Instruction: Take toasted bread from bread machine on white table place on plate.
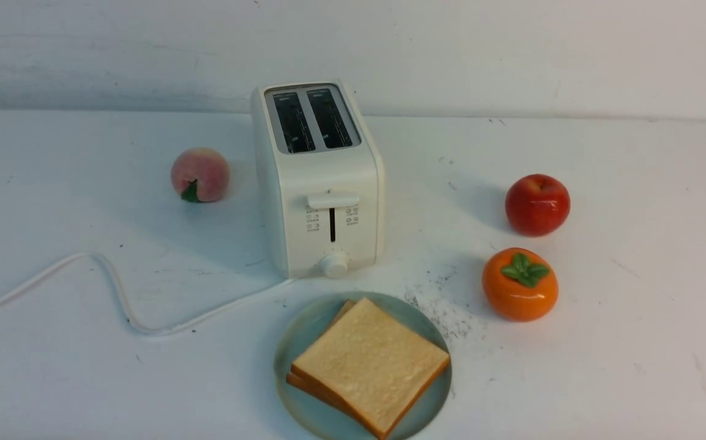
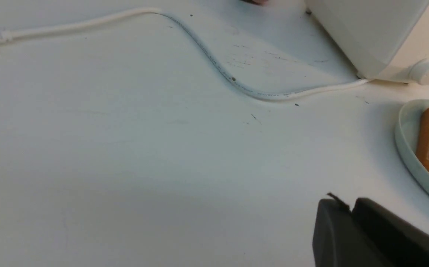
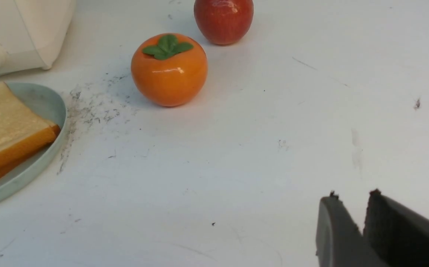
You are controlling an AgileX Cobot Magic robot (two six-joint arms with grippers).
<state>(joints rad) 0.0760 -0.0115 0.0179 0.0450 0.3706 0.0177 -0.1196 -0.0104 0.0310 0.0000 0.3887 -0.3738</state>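
Two square slices of toasted bread (image 1: pixel 370 365), pale golden on their faces and orange-brown along the crust, are lying stacked and slightly fanned on the round blue-green plate (image 1: pixel 304 327), which is sitting on the white table (image 1: pixel 634 342) just in front of the bread machine (image 1: pixel 319 183). The boxy white toaster is standing upright, its two dark slots showing no bread, its lever high on the front face, its round knob facing the plate. A white cord (image 1: pixel 109 287) is snaking across the scuffed tabletop to the left, running out of frame. A fuzzy-looking peach (image 1: pixel 200 174) is resting left of the toaster; a glossy red apple (image 1: pixel 537 204) and a shiny orange persimmon (image 1: pixel 520 284) with a green leaf cap are sitting well apart from it on the right, with dark specks scattered between persimmon and plate. Wide bare table is lying open on both sides. Neither arm is showing in the front view. The left gripper (image 2: pixel 351 213) is showing matte black fingers nearly pressed together, holding nothing; the right gripper (image 3: pixel 359 215) is standing slightly parted, also empty, both cut off by the frame edge.
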